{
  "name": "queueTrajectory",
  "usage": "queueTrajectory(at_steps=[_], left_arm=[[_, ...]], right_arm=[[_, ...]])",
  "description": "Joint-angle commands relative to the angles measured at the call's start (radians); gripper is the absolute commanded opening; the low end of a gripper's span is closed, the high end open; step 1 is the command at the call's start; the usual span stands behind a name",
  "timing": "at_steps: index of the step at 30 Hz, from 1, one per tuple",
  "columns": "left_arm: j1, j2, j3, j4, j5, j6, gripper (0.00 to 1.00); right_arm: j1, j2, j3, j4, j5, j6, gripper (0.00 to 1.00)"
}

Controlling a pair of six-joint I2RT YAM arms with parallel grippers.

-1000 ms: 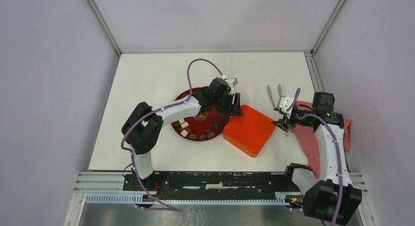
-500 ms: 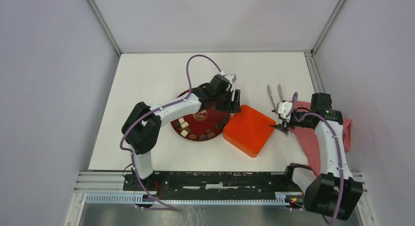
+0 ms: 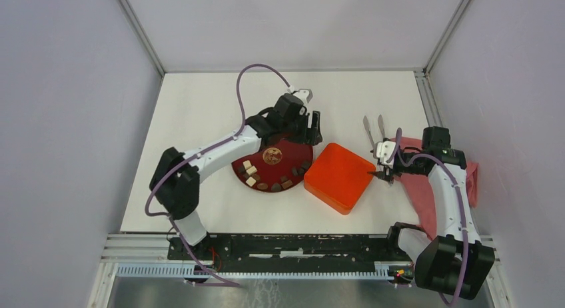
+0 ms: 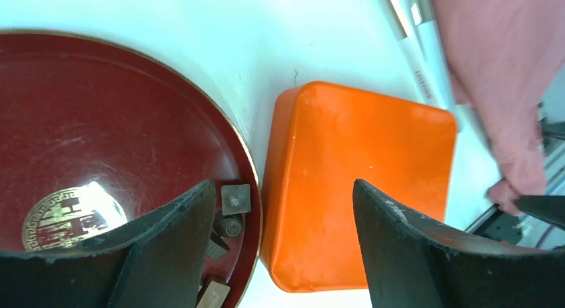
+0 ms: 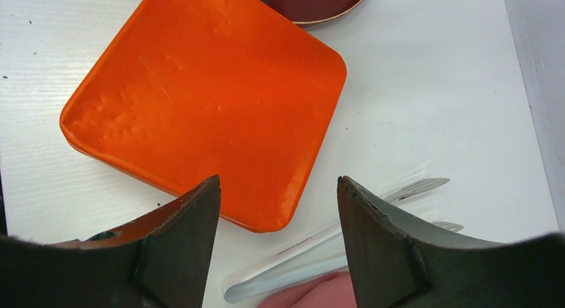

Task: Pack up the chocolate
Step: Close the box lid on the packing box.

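Several chocolate pieces [image 3: 266, 180], dark brown, light brown and cream, lie along the near rim of a red plate [image 3: 292, 155]. A closed orange box [image 3: 338, 177] sits just right of the plate. My left gripper [image 3: 313, 131] is open and empty, above the plate's far right rim. In the left wrist view it [image 4: 283, 186] spans the gap between the plate [image 4: 100, 108] and the box [image 4: 363, 175], with a few chocolates [image 4: 235, 199] by its left finger. My right gripper [image 3: 385, 177] is open and empty at the box's right corner [image 5: 206, 101].
Metal tongs [image 3: 373, 131] lie on the white table behind the right gripper and show in the right wrist view [image 5: 333, 245]. A pink cloth [image 3: 426, 191] lies under the right arm at the table's right edge. A tan emblem [image 3: 271, 155] marks the plate's centre.
My left gripper has moved away from the box's left corner, toward the back, and its arm has swung out to the left. The right gripper has barely shifted.
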Motion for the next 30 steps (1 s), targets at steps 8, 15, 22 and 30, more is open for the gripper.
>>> queueTrajectory(at_steps=[8,15,22,30], left_arm=[[0.006,-0.43,-0.24,0.184,-0.146,0.054,0.85],[0.014,-0.546,-0.335,0.235,-0.132,0.105,1.0],[0.034,-0.469,-0.387,0.326,0.11,0.028,0.91],[0.035,-0.507,-0.58,0.504,0.175,-0.053,0.93]], right_arm=[[0.006,-0.013,0.081,-0.046,0.053,-0.094,0.72],[0.005,-0.029,0.041,-0.054,0.055,-0.097,0.75],[0.005,0.024,0.05,-0.069,0.11,0.022,0.74],[0.004,0.004,-0.009,0.041,0.358,0.141,0.67]])
